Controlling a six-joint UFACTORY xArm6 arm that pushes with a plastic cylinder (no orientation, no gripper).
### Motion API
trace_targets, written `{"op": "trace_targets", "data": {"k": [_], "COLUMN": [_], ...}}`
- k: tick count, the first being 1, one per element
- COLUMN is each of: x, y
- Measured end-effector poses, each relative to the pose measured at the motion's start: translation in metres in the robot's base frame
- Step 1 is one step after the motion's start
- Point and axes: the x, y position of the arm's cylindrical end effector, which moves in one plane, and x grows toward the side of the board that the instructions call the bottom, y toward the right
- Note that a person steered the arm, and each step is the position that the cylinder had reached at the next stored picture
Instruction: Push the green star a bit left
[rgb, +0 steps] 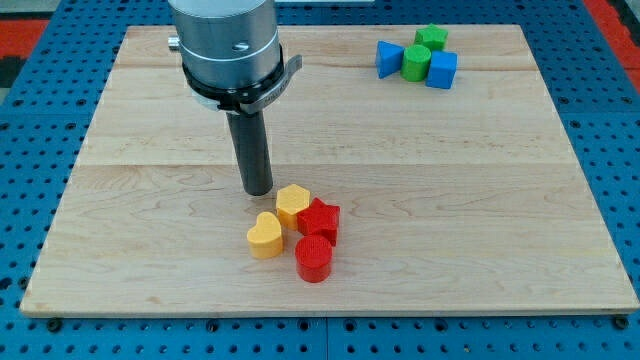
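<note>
The green star (432, 37) lies near the view's top right, at the top of a tight cluster. It touches a green cylinder (416, 62) below it, with a blue triangular block (388, 58) on the left and a blue cube (442, 70) on the right. My tip (259, 190) rests on the board near the middle, far to the left of and below the green star, just up-left of a yellow hexagon (292, 204).
A second cluster lies below the tip: the yellow hexagon, a yellow heart (265, 236), a red star (320, 219) and a red cylinder (313, 259). The wooden board (500, 200) sits on a blue pegboard surface.
</note>
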Motion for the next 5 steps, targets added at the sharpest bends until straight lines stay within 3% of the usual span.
{"op": "trace_targets", "data": {"k": [2, 3, 5], "x": [-0.008, -0.062, -0.103], "y": [0.036, 0.108, 0.263]}}
